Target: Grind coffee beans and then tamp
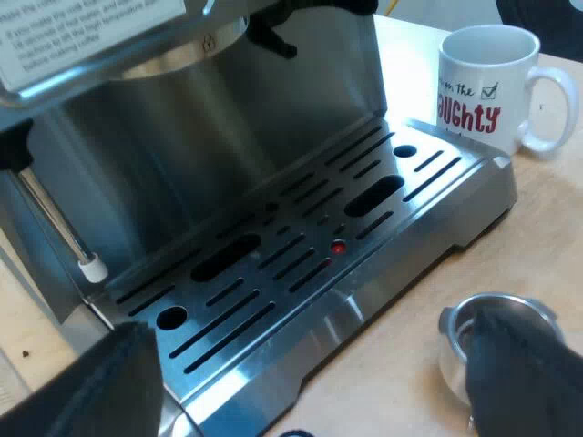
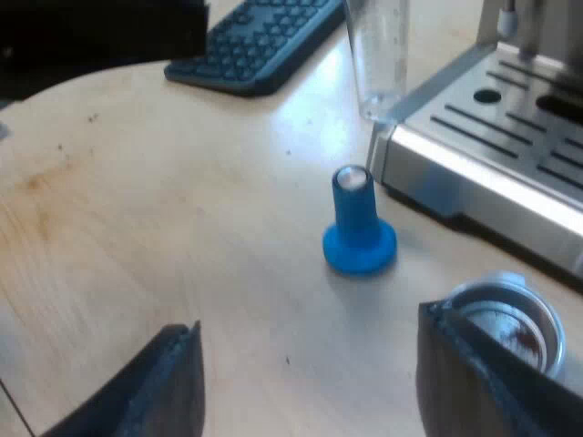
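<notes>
Upright blue tamper [image 2: 358, 223], metal holder [image 2: 510, 311] near

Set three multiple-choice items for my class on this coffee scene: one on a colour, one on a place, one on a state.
1. The mug is: A white with red lettering; B blue; C black.
2. The blue tamper stands, relative to the espresso machine: A on top of it; B on the table beside it; C inside the mug.
3. The right gripper is: A shut on the tamper; B open; C shut on the mug.
Key: 1 A, red print on a white body; 2 B, its base rests on bare wood; 3 B, the fingers stand wide apart, holding nothing.
</notes>
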Tool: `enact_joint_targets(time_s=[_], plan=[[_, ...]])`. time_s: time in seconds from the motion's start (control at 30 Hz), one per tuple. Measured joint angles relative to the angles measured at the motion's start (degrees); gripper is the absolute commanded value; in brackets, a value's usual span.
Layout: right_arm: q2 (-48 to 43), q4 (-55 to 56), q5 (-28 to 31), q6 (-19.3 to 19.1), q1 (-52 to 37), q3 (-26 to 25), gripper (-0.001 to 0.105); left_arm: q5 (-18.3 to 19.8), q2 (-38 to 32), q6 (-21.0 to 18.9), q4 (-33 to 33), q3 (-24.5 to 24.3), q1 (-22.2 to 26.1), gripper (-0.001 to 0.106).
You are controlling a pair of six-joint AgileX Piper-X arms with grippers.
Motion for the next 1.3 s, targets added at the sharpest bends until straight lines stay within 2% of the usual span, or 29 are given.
enact_joint_targets(time_s=[0.17,0.33,0.57,0.73,0.77,0.87,0.93,0.97,1.07,1.1,1.17,1.3], plan=[[0.0,9.69,0.85,0.0,0.0,-6.79,0.054,0.0,-3.59,-0.14,5.96,-3.94,0.0,0.07],[0.0,18.52,2.39,0.0,0.0,-12.87,0.054,0.0,-5.59,-0.14,7.15,-7.9,0.0,0.07],[0.0,19.41,6.86,0.0,-0.69,-18.37,0.054,0.0,-6.12,-0.14,6.99,-13.85,0.0,0.07],[0.0,19.77,6.85,0.0,-7.09,-20.22,0.054,-5.72,-6.12,-3.76,6.99,-14.82,0.0,0.07],[0.0,20.08,6.57,0.0,-9.5,-20.68,0.054,-7.19,-6.12,-4.22,6.99,-14.82,0.0,0.07],[0.0,21.0,3.4,0.0,-14.91,-21.69,0.054,-8.55,-6.12,-4.51,6.99,-14.82,0.0,0.07],[0.0,21.67,2.13,0.0,-16.34,-21.99,0.054,-9.19,-6.12,-4.51,6.99,-14.82,0.0,0.07],[0.0,22.78,-1.07,0.0,-19.72,-22.53,0.054,-9.46,-6.12,-4.62,6.99,-14.82,0.16,0.07],[0.0,23.13,-4.17,0.0,-24.45,-22.72,0.054,-9.65,-6.12,-4.6,6.99,-14.82,0.52,0.07],[0.0,23.5,-5.61,0.0,-28.19,-22.67,0.054,-9.71,-6.12,-4.6,6.99,-14.82,0.85,0.07],[0.0,24.83,-6.93,0.0,-34.16,-22.84,0.054,-10.26,-4.93,-4.6,6.99,-14.96,5.56,0.07],[-0.55,28.48,-7.79,0.0,-40.94,-22.83,0.054,-9.54,-4.1,-4.6,7.13,-14.95,12.7,0.07]])
